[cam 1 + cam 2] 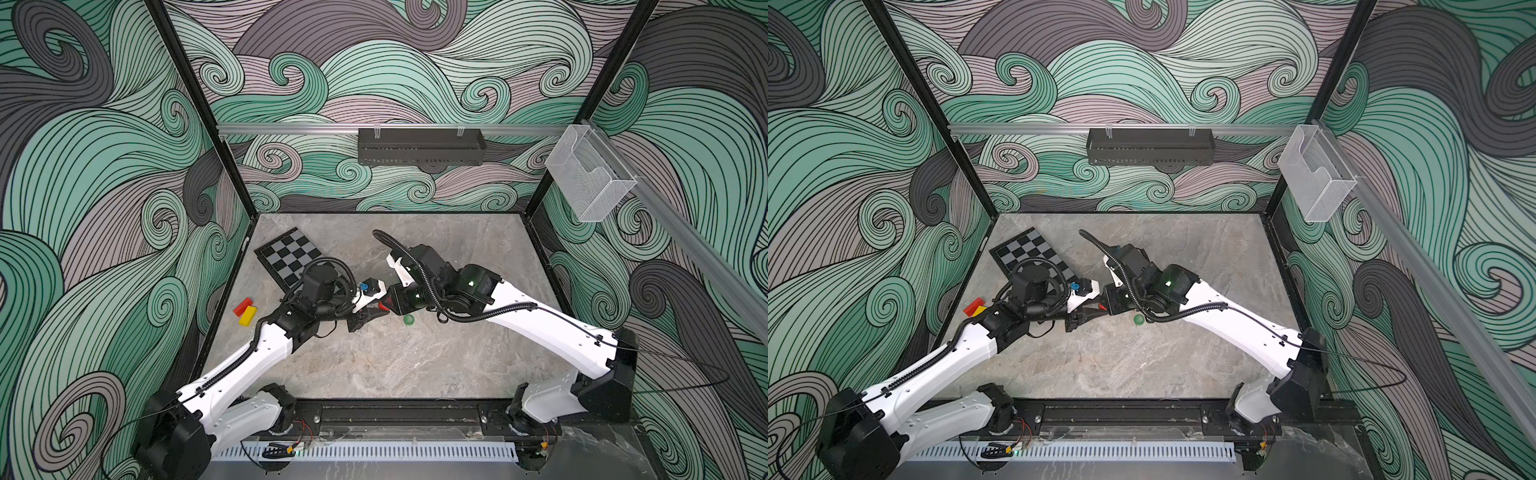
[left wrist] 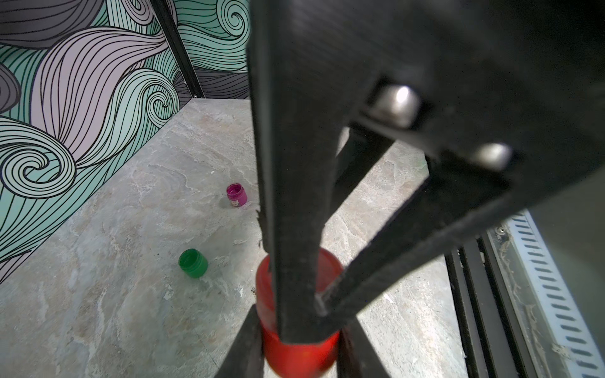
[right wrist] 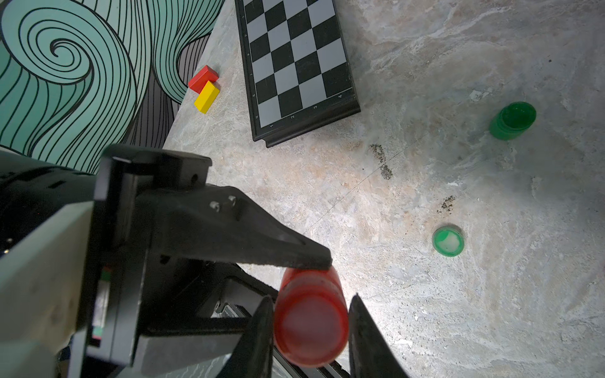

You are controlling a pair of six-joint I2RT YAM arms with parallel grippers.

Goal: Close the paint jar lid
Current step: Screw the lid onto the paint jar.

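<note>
**Red jar** (image 3: 311,324): held above the table (image 1: 415,365) between the two grippers, which meet tip to tip.

**Right gripper** (image 3: 311,327): jaws closed on one end of the jar, one finger on each side. The jar's pale round end face is turned toward this arm's wrist camera.

**Left gripper** (image 2: 299,343): jaws closed on the opposite end, which shows in the left wrist view as a solid red band between its fingers (image 2: 245,343). In the right wrist view one left finger lies along the jar's flank. Which end carries the lid cannot be told.

In a top view only a red sliver of the jar (image 1: 383,306) shows where the grippers meet.

**Green lid** (image 3: 448,241): flat on the table near the grippers, inner side up.

**Green jar** (image 3: 512,121): open and upright, farther from the grippers than the lid.

**Purple jar** (image 2: 236,194): upright, farther from the left gripper than the green jar.

**Chessboard** (image 3: 294,65): on the table beyond the left gripper, well apart from the red jar.

**Red block** (image 3: 203,78) and **yellow block** (image 3: 207,97): touching each other beside the chessboard, at the table's edge by the wall.
</note>
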